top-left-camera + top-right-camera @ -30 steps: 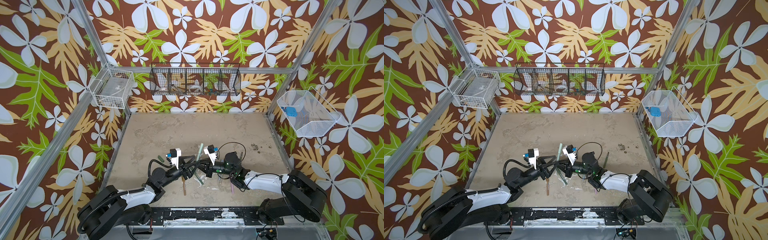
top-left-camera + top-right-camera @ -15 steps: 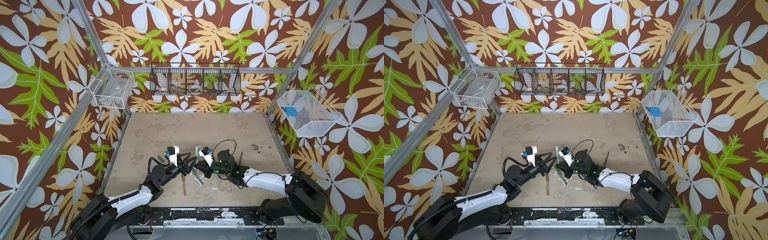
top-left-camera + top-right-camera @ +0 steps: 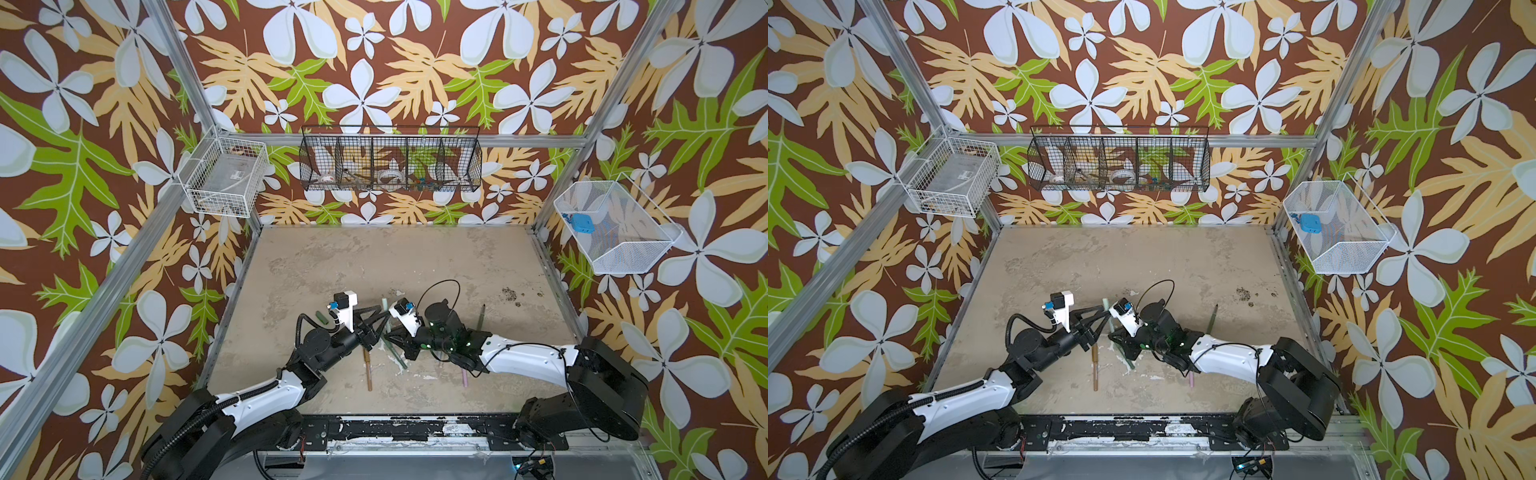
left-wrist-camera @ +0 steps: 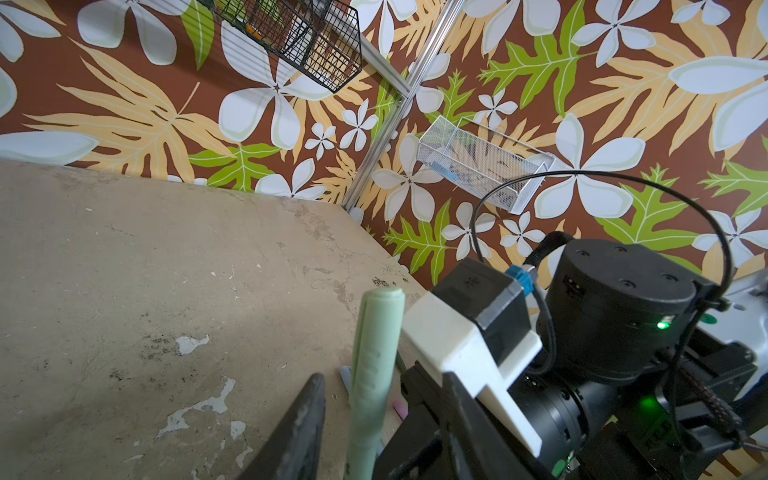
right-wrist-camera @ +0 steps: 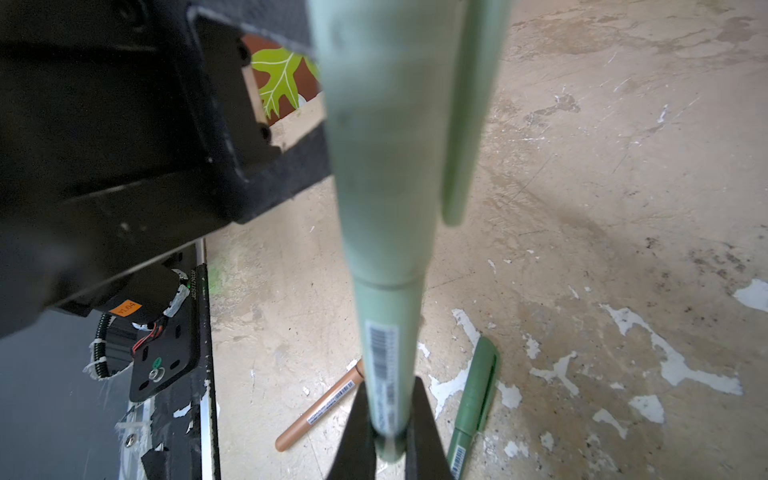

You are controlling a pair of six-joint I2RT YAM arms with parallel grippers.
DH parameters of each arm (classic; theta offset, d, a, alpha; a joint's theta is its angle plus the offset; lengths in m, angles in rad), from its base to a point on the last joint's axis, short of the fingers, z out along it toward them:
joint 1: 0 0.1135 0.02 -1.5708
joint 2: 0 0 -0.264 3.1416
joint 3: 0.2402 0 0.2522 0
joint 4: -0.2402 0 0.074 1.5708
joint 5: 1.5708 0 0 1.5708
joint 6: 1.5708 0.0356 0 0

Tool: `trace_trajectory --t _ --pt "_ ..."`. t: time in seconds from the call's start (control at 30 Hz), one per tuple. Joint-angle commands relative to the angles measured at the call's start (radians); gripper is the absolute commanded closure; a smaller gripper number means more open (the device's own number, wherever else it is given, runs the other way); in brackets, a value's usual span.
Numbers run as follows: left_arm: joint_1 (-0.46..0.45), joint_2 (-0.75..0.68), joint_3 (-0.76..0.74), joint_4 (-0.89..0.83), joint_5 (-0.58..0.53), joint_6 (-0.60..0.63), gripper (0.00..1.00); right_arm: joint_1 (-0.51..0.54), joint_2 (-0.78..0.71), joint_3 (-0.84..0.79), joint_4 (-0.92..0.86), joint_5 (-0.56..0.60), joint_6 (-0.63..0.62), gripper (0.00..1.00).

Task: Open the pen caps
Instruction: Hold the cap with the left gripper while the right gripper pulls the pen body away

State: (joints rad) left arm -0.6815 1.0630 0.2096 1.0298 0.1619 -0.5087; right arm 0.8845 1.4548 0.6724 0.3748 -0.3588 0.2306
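My right gripper is shut on the barcode end of a sage green pen. The pen's cap sits on the pen and points away from that gripper. My left gripper is open and straddles this cap, with a gap showing on each side of it. In both top views the two grippers meet mid-table, and the pen's end sticks up between them. A loose dark green cap lies left of the left wrist.
On the table under the arms lie a brown pen, a capped green pen and a pink pen. A dark green pen body lies further right. Wire baskets hang on the walls.
The right gripper has lowered the sage green pen beside the left gripper. The left jaws have narrowed around its cap.
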Motion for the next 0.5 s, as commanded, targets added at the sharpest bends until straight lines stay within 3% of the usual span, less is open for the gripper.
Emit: trace_trajectory --t 0.0,0.47 --pt "0.003 0.006 0.007 0.003 -0.018 0.013 0.59 0.017 0.004 0.008 -0.005 -0.033 -0.051 1.0" --pt "0.025 -0.031 -0.018 -0.002 -0.054 -0.005 0.62 0.025 -0.002 -0.004 0.021 -0.002 -0.009 1.0"
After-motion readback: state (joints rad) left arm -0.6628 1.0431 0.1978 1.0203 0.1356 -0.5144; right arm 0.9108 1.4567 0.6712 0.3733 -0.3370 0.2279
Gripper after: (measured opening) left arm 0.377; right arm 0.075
